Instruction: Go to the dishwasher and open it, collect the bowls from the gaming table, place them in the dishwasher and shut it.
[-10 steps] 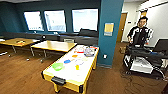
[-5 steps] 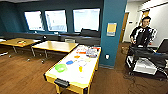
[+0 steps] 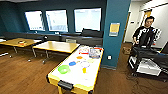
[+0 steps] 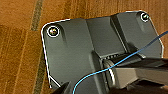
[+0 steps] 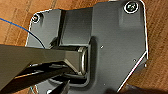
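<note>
The gaming table (image 3: 53,79), white-topped with yellow edges and printed coloured circles, stands just ahead in the head view, its near end toward me. A large lime-green bowl (image 3: 63,69) sits on its left near part. A small blue bowl (image 3: 84,70) stands to the right of it, near the middle. The dishwasher is out of view. Both wrist views look down past the robot's dark plate at brown wooden floor (image 4: 20,50), away from the table. I cannot tell how either gripper stands.
Wooden tables (image 3: 56,46) stand behind and to the left of the gaming table. A teal pillar (image 3: 116,32) rises at its far right. A person (image 3: 146,33) stands at a dark cart (image 3: 147,61) on the right. Wooden floor (image 3: 22,77) lies open to the left.
The whole head picture has shifted and the gaming table shows slightly larger, so the camera has moved nearer. The bowls lie where they were.
</note>
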